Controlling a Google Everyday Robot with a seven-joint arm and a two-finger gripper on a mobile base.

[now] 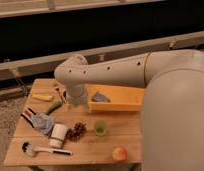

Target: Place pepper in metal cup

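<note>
Wooden desk (102, 146) before us: the pepper (53, 107) lies just below-left of our claw (61, 96), its long axis slanting toward it; metal cup (58, 135) nearer front; grip part open and empty

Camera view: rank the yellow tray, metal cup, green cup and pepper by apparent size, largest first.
1. yellow tray
2. metal cup
3. pepper and green cup: too alike to rank.
The gripper hovers beside the pepper.
</note>
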